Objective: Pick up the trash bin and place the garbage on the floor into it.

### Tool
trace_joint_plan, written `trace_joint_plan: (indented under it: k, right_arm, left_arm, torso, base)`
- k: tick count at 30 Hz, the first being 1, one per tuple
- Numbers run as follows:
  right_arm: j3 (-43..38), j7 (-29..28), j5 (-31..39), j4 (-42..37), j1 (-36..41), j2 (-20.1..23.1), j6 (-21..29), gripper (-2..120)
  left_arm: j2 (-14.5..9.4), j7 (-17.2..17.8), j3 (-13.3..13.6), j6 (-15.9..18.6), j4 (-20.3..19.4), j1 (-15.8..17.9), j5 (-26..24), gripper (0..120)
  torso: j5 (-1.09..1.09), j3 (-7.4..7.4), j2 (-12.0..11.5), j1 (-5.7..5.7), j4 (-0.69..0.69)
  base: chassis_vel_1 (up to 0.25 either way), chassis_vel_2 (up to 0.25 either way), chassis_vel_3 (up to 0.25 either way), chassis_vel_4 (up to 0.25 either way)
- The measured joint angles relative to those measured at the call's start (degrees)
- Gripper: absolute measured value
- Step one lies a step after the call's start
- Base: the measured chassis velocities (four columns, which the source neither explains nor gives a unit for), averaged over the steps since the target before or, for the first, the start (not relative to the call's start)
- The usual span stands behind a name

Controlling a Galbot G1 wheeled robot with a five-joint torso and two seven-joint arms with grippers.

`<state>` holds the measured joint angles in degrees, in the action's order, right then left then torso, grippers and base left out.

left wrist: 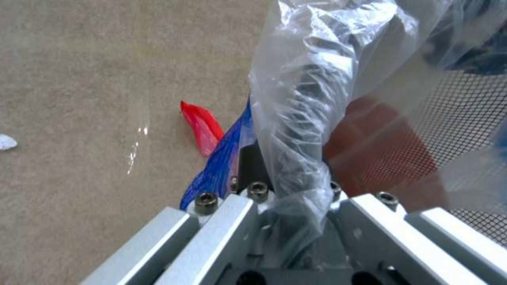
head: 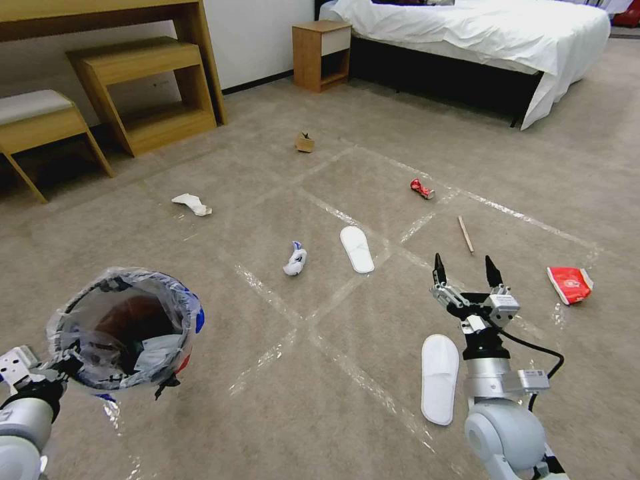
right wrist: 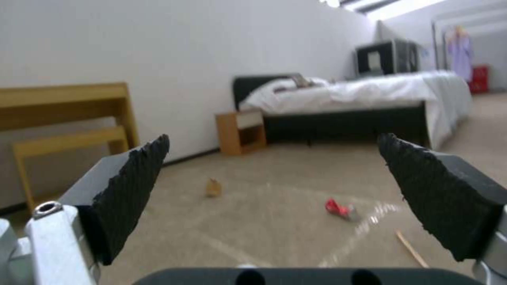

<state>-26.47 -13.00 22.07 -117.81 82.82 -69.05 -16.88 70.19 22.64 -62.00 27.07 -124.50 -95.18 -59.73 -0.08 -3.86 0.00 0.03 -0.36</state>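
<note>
My left gripper point(head: 59, 367) is shut on the rim of the trash bin point(head: 175, 313), a dark mesh bin with a clear liner point(left wrist: 296, 91), and holds it off the floor at lower left. Garbage lies spread over the carpet: two white slippers point(head: 357, 249) point(head: 440, 377), a red soda can point(head: 421, 189) point(right wrist: 338, 209), a red wrapper point(head: 570, 283), a white tissue wad point(head: 192, 203), a white-blue wad point(head: 295, 259), a cardboard scrap point(head: 305, 142) and a wooden stick point(head: 465, 233). My right gripper point(head: 465, 268) point(right wrist: 275, 138) hovers open and holds nothing, just beyond the nearer slipper.
A bed point(head: 480, 40) with a white cover stands at the back right, with a wooden nightstand point(head: 322, 55) beside it. Wooden desk and benches point(head: 143, 87) line the wall at the back left. Shiny tape strips point(head: 333, 353) cross the carpet.
</note>
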Motion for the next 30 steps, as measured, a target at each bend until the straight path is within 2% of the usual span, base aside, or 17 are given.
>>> trace_joint_plan:
  k: [3, 5, 6, 7, 8, 10, 11, 12, 15, 19, 21, 27, 30]
  right_arm:
    - [-0.21, -5.77, 4.33, 0.09, -1.07, 2.25, 5.89, 100]
    - [-0.29, -7.37, 5.57, 0.1, -1.29, 2.99, 7.72, 100]
    - [-0.34, -9.46, 7.22, 0.12, -1.48, 3.91, 10.44, 100]
    - [-0.34, -13.91, 10.83, 0.31, -1.86, 5.28, 16.49, 100]
    - [-0.34, -13.91, 10.83, 0.31, -1.86, 5.28, 16.49, 100]
    - [-0.24, -21.88, 20.01, 2.47, -3.09, 7.29, 27.29, 100]
    - [-0.24, -21.88, 20.01, 2.47, -3.09, 7.29, 27.29, 100]
    - [0.01, -24.47, 23.8, 4.66, -4.14, 7.85, 30.78, 100]
    - [1.1, -28.05, 29.21, 10.54, -7.39, 8.51, 35.76, 100]
    - [2.47, -29.59, 32.09, 15.39, -10.56, 8.5, 38.51, 100]
    - [4.02, -30.02, 33.42, 20.33, -13.59, 7.74, 40.53, 100]
    - [5.93, -29.4, 33.65, 27.94, -16.98, 5.38, 41.84, 100]
    - [6.45, -29.18, 34.33, 31.62, -17.97, 3.55, 43.02, 100]
  left_arm:
    - [-0.02, 0.0, 0.14, -0.02, 0.29, 0.15, 0.08, 1]
    - [-0.06, 0.0, 0.15, -0.02, 0.36, 0.17, 0.08, 1]
    - [-0.09, 0.0, 0.15, -0.04, 0.46, 0.23, 0.08, 1]
    - [-0.15, 0.0, 0.17, -0.08, 0.6, 0.34, 0.08, 1]
    - [-0.15, 0.0, 0.17, -0.08, 0.6, 0.34, 0.08, 1]
    - [-0.22, -0.02, 0.25, -0.14, 0.91, 0.49, 0.04, 1]
    - [-0.22, -0.02, 0.25, -0.14, 0.91, 0.49, 0.04, 1]
    - [-0.22, -0.06, 0.33, -0.18, 1.09, 0.53, 0.03, 1]
    - [-0.18, -0.18, 0.43, -0.42, 1.5, 0.55, 0.14, 1]
    - [-0.13, -0.25, 0.46, -0.59, 1.67, 0.52, 0.25, 1]
    - [-0.1, -0.3, 0.46, -0.72, 1.78, 0.49, 0.29, 1]
    - [-0.32, -0.31, 1.06, -0.87, 2.51, 1.09, 0.41, 1]
    - [-0.96, -0.36, 1.82, -0.88, 3.48, 1.83, 0.42, 1]
  torso:
    - [0.0, 0.01, 0.0, 0.0, 0.0]
    - [0.0, 0.01, 0.0, 0.0, 0.01]
    - [0.0, 0.01, 0.0, 0.0, 0.01]
    - [0.0, 0.01, 0.0, 0.0, 0.01]
    - [0.0, 0.01, 0.0, 0.0, 0.01]
    - [0.0, 0.01, 0.0, 0.0, -0.01]
    - [0.0, 0.01, 0.0, 0.0, -0.01]
    - [0.01, 0.01, 0.0, 0.0, 0.0]
    - [0.01, 0.01, 0.0, 0.0, 0.0]
    - [0.01, 0.01, 0.0, 0.0, 0.01]
    - [0.0, 0.01, 0.0, 0.0, 0.01]
    - [0.01, 0.0, 0.0, 0.0, 0.04]
    - [-0.01, 0.01, 0.0, 0.0, -0.03]
  base:
    - [0.0, 0.0, 0.0, 0.0]
    - [0.0, 0.0, 0.0, 0.0]
    - [0.0, 0.0, 0.0, 0.0]
    - [0.0, 0.0, 0.0, 0.0]
    - [0.0, 0.0, 0.0, 0.0]
    - [0.0, 0.0, 0.0, 0.0]
    - [0.0, 0.0, 0.0, 0.0]
    - [0.0, 0.0, 0.0, 0.0]
    - [0.0, 0.0, 0.0, 0.0]
    - [0.0, 0.0, 0.0, 0.0]
    - [0.0, 0.0, 0.0, 0.0]
    - [0.0, 0.0, 0.0, 0.0]
    - [0.0, 0.0, 0.0, 0.0]
